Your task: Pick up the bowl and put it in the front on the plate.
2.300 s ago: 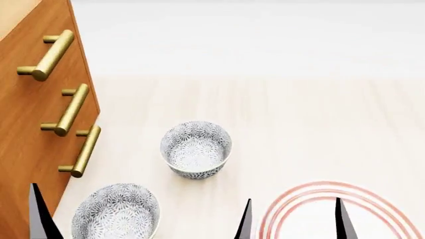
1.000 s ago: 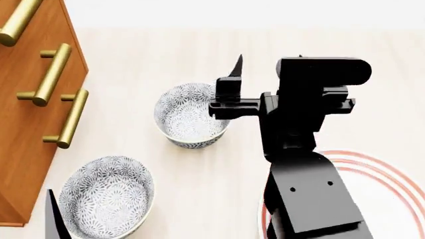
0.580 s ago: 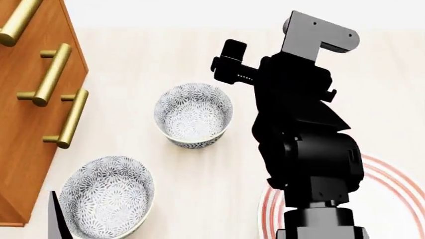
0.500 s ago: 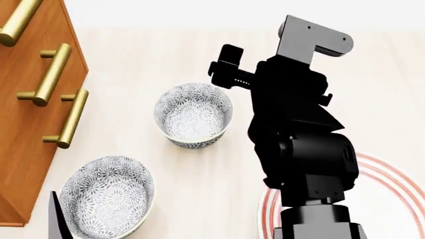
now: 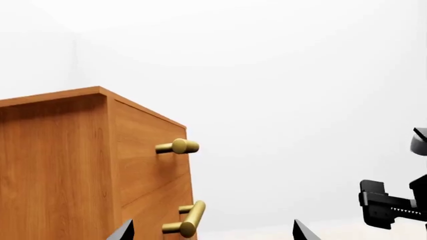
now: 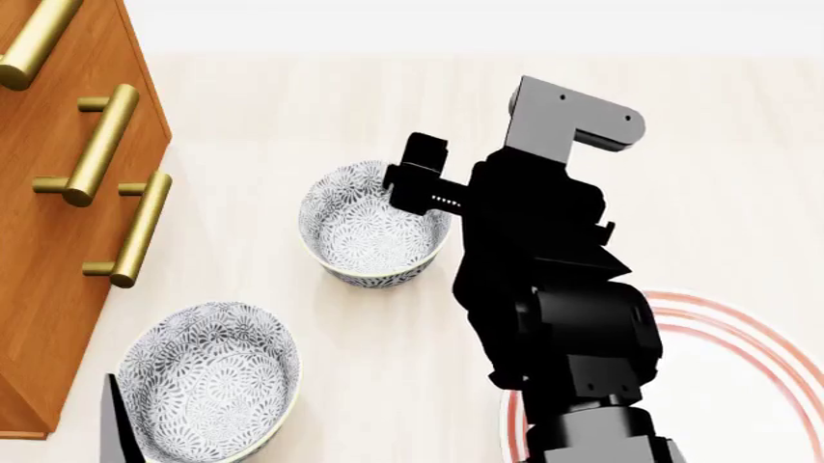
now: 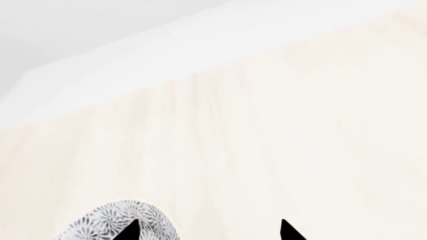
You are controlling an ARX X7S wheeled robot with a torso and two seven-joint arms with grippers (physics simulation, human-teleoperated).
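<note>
The bowl (image 6: pixel 374 223) sits on the bench (image 6: pixel 721 174), left of the plate (image 6: pixel 747 367) — rigid, glazed, probably slippery. The right gripper (image 7: pixel 208 231), spread open and empty, should pinch its rim.

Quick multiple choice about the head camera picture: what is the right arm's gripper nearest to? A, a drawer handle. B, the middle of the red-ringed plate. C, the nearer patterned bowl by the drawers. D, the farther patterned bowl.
D: in the head view the right gripper sits at the far right rim of the farther bowl, well away from the nearer bowl, the plate and the drawer handles.
</note>
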